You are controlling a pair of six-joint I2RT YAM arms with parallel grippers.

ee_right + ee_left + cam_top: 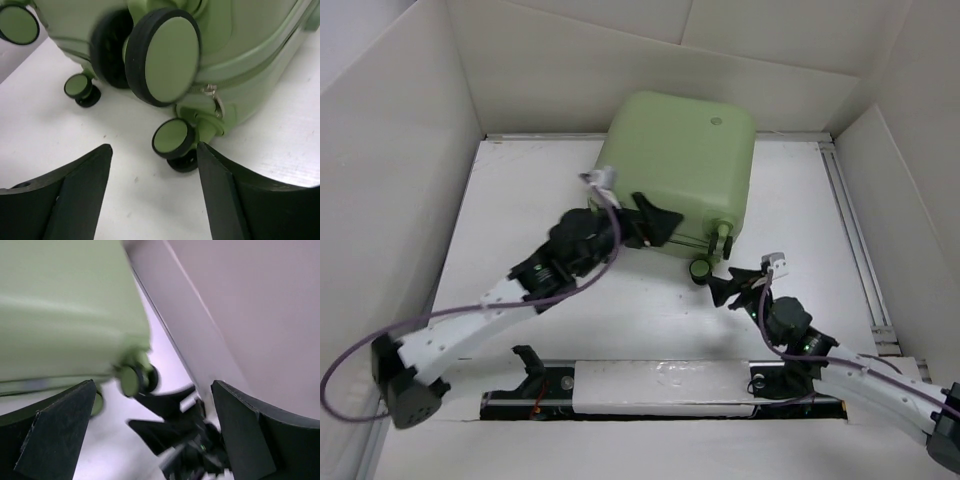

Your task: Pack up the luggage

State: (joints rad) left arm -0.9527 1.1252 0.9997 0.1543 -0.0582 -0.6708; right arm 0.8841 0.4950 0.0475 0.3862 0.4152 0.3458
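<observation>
The luggage (680, 165) is a pale sage-green suitcase lying flat and closed at the back centre, with a round silver badge (716, 122) on its shell. My left gripper (660, 222) is open and empty at its near edge; the left wrist view shows the blurred shell (65, 315) and a wheel (131, 380). My right gripper (725, 290) is open and empty just in front of the near right wheel (700, 270). In the right wrist view, that small wheel (172, 137) sits just beyond my right gripper (155, 150), almost touching the right finger (235, 195). A larger-looking wheel (167, 55) is above it.
White cardboard walls (400, 150) enclose the table on three sides. A metal rail (850, 230) runs along the right edge. A black mounting rail (660, 385) lies at the near edge between the arm bases. A zipper pull (212, 97) hangs at the suitcase seam.
</observation>
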